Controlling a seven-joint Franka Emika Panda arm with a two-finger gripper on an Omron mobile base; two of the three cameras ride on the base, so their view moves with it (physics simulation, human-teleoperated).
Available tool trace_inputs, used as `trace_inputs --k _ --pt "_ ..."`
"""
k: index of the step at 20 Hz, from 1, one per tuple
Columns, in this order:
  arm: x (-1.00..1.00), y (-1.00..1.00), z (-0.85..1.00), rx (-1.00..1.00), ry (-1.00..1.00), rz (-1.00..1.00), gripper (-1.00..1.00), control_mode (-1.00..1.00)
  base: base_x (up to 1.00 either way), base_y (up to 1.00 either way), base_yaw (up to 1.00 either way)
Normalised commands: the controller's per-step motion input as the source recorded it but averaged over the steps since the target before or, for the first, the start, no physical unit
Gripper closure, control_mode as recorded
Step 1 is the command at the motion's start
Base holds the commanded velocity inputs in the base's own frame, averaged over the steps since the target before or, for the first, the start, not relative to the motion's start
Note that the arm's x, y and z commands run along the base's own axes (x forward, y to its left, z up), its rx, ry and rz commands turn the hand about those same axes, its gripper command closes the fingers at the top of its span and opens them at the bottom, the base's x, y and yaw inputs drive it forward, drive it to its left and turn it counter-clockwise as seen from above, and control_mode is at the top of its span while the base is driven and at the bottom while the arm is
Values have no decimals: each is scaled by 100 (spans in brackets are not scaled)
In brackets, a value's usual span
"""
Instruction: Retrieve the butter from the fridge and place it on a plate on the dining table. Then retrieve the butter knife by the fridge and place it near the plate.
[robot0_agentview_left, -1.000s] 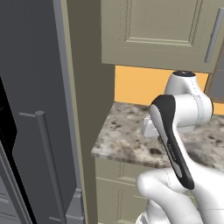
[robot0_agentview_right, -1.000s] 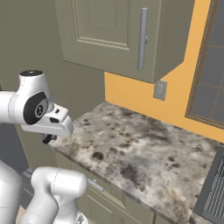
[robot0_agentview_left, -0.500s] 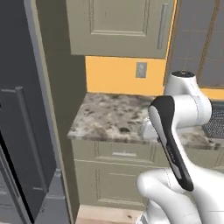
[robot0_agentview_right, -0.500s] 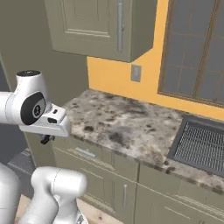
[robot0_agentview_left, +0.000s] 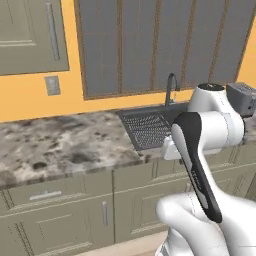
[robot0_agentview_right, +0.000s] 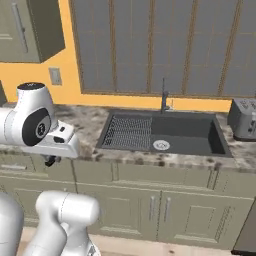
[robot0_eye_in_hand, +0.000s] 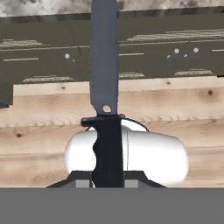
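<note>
In the hand view my gripper (robot0_eye_in_hand: 107, 178) is shut on the butter knife (robot0_eye_in_hand: 105, 83). Its black handle sits between the fingers and its grey blade points away from the hand, toward the cabinet fronts. From the right base view the hand (robot0_agentview_right: 55, 145) hangs low in front of the wall counter, with a dark tip (robot0_agentview_right: 50, 160) under it. The left base view shows the hand (robot0_agentview_left: 170, 148) partly hidden behind my forearm. The fridge, the butter, the plate and the dining table are out of view.
A marbled wall counter (robot0_agentview_left: 55, 145) runs ahead with beige cupboards (robot0_agentview_right: 165, 210) below. It holds a dark sink (robot0_agentview_right: 192, 132), a ribbed drain mat (robot0_agentview_right: 127, 131) and a faucet (robot0_agentview_right: 163, 99). A grey toaster (robot0_agentview_right: 243, 118) stands at the right. Wood floor (robot0_eye_in_hand: 39, 113) lies under the hand.
The whole picture has slid left as the base moved: the fridge left the views, the upper cupboard is now cut off at the left edge, the sink and window came in. The arm holds the same pose, still gripping the knife.
</note>
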Motion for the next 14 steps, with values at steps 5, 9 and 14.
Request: trace_inputs --k 5,9,14 --pt "0 0 0 0 0 0 100 100 0 -100 -56" --pt "0 0 0 0 0 0 100 100 0 -100 -55" --pt "0 0 0 0 0 0 100 100 0 -100 -55"
